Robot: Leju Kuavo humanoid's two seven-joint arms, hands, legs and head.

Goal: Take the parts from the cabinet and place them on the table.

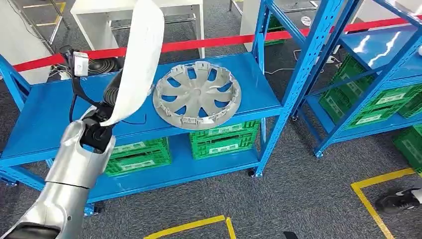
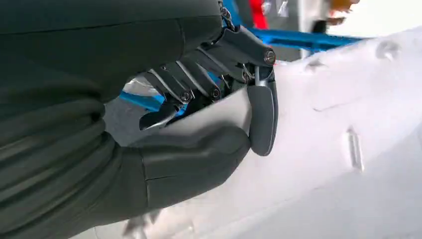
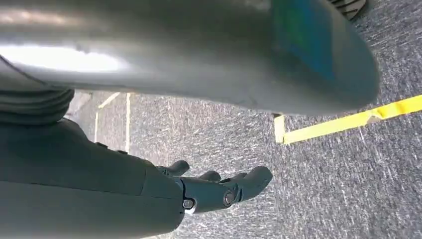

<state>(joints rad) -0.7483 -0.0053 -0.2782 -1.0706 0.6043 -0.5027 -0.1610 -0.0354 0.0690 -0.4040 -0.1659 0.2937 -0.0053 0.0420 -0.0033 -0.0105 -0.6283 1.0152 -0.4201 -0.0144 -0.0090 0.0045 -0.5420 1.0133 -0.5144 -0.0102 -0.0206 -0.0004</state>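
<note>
Head view: a blue shelf rack (image 1: 35, 114) is spread across the frame, its upper board bearing a silver wheel cover (image 1: 197, 94) lying flat near centre-right. Green crates (image 1: 225, 140) are stacked on the lower board. A second blue rack (image 1: 383, 50) is seen at 3 o'clock, and red tape (image 1: 209, 44) is stretched behind both racks.

A long white panel part (image 1: 141, 55) is held by the left hand (image 1: 98, 130) at its lower end. Its long axis is run from the hand up toward 1 o'clock, ending at the frame's top edge, so most of its length is carried above and beyond the hand, over the shelf board and just beside the wheel cover's 9 o'clock rim. Contact between panel and cover cannot be told.

Left wrist view: the panel edge is pinched between the thick thumb and the dark fingers (image 2: 262, 119), a firm grip by the look of it.

Right wrist view: the right hand (image 3: 214, 191) is hung low over grey carpet, with nothing in it and fingers loosely curled; open or closed cannot be told. Yellow floor tape (image 3: 343, 122) is seen beyond it.

Judged: the panel is in transit, the table is not seen, and the far end must be swung clear of the cover.
</note>
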